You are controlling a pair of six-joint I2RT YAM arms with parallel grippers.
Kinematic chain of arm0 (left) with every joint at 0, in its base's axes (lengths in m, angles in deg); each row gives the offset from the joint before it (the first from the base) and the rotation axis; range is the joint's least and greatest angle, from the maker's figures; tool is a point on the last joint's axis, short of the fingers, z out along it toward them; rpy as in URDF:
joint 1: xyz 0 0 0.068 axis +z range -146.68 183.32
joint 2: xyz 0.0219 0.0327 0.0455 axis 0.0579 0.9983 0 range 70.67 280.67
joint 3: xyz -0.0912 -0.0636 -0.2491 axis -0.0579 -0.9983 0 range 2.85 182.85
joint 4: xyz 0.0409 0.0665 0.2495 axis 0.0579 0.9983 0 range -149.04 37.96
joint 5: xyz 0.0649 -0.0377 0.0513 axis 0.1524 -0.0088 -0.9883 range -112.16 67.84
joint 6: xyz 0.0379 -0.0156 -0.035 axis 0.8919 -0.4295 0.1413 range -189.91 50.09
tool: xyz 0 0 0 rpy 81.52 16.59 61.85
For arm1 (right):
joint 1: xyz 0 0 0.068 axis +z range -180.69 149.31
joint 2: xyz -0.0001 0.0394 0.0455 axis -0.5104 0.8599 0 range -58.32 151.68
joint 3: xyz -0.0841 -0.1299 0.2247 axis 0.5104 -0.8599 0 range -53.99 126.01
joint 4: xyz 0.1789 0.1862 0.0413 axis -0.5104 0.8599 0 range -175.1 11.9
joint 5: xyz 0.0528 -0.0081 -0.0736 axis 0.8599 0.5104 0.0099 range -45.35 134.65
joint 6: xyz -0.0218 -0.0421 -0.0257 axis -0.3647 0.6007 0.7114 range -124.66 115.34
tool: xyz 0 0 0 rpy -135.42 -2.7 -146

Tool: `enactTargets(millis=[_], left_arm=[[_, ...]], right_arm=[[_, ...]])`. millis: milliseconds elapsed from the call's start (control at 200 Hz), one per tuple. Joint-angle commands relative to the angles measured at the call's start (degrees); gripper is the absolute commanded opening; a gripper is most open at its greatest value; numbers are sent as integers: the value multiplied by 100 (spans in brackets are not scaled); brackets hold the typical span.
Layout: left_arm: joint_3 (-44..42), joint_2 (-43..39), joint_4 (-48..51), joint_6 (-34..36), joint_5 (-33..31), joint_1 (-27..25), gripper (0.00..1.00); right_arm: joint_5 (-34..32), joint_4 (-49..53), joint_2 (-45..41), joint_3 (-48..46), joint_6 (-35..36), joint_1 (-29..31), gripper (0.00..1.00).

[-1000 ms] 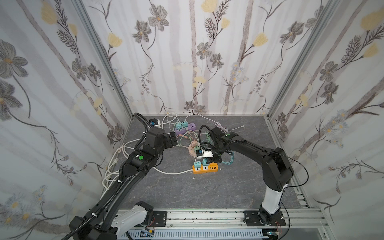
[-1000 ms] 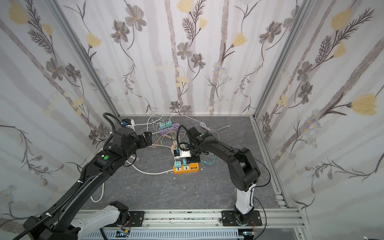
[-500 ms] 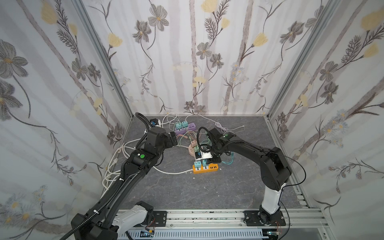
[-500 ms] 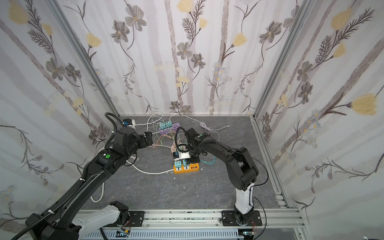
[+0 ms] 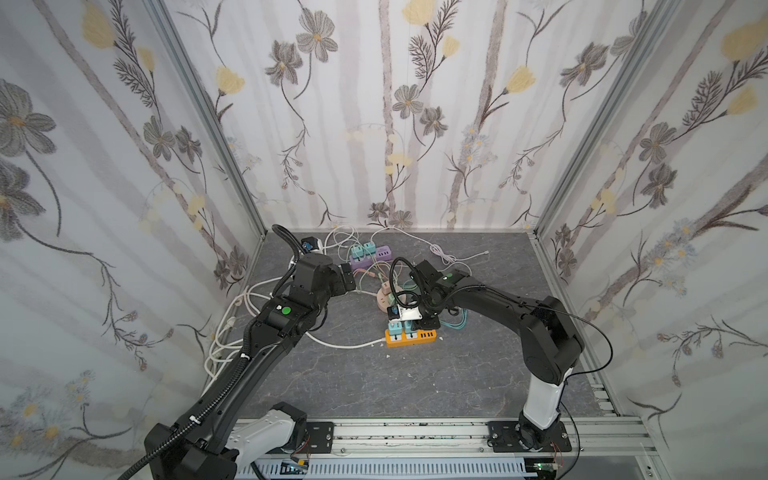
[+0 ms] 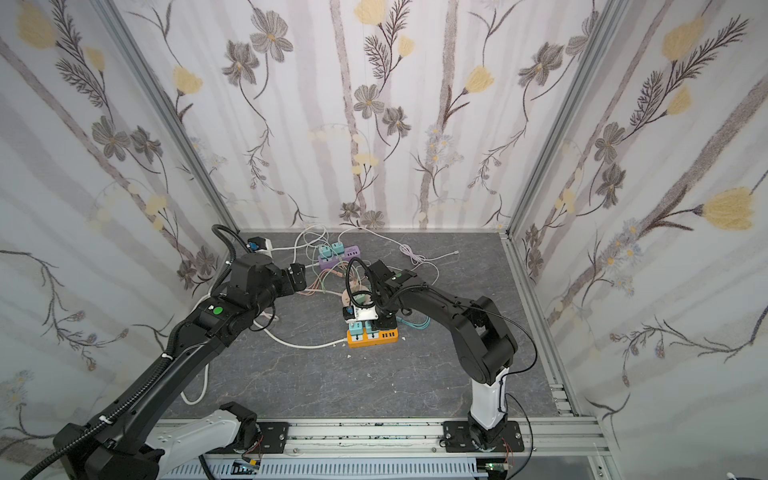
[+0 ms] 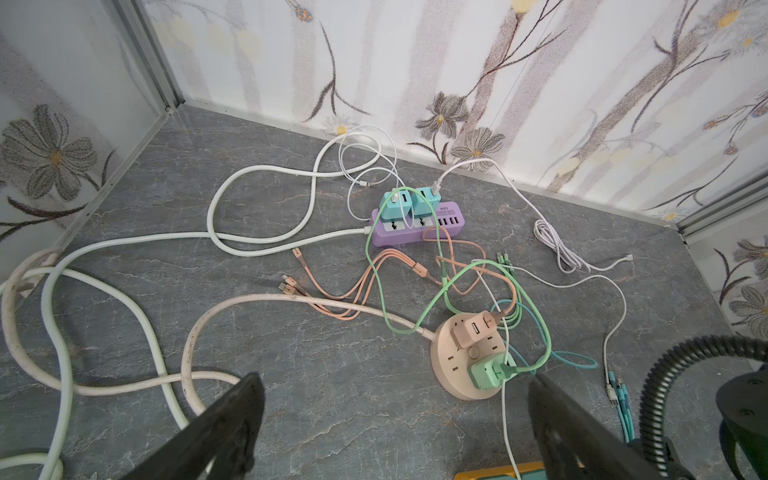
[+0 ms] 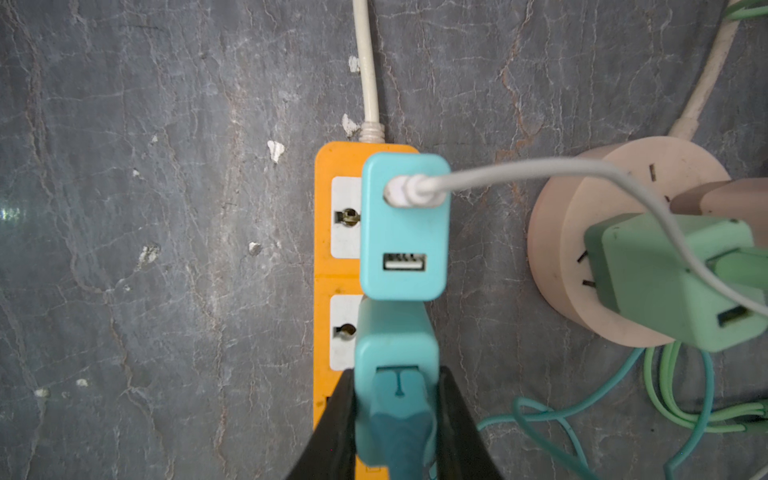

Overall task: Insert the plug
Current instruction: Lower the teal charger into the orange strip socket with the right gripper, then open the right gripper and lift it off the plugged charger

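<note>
A teal plug with a darker teal cable is pinched between the black fingers of my right gripper, which is shut on it. The plug stands over the second socket of the orange power strip, and its prongs are hidden. Another teal charger with a white cable fills the first socket beside it. In both top views the right gripper points down at the orange strip. My left gripper hangs open and empty above the floor.
A round pink power strip carrying a green charger lies close behind the orange strip. A purple strip with two teal chargers sits near the back wall. Thick white cords and thin coloured cables sprawl across the floor.
</note>
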Motion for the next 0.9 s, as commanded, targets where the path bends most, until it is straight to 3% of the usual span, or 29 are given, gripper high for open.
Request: enactTargets(millis=[0,200,245,405,600,685,780,854,894], left_arm=[[84,59,10,24,19,14,100],[155,144,5,22,103,14,100],[157,136,4,29,105,14,100],[128,101,15,20,79,12,100],[44,-43,13,50,-134,23,100],[3,-90,-13,120,-331,31,100],[-55,-119,-63,212,-676,46,100],[-169,-136,-162,306,-1060,58,100],[-256,-137,-250,340,-1313,70,100]], right_arm=[[-58,639,-12,-141,-669,142,0],[158,807,-123,-45,-1140,300,2],[181,866,-129,-3,-1214,300,9],[268,803,-267,0,-1299,291,49],[397,768,-849,-362,-1260,221,71],[474,763,-1176,-604,-1280,171,75],[577,765,-1570,-868,-1339,70,83],[690,611,-1936,-1065,-1447,-97,98],[727,340,-2188,-1225,-1586,-228,99]])
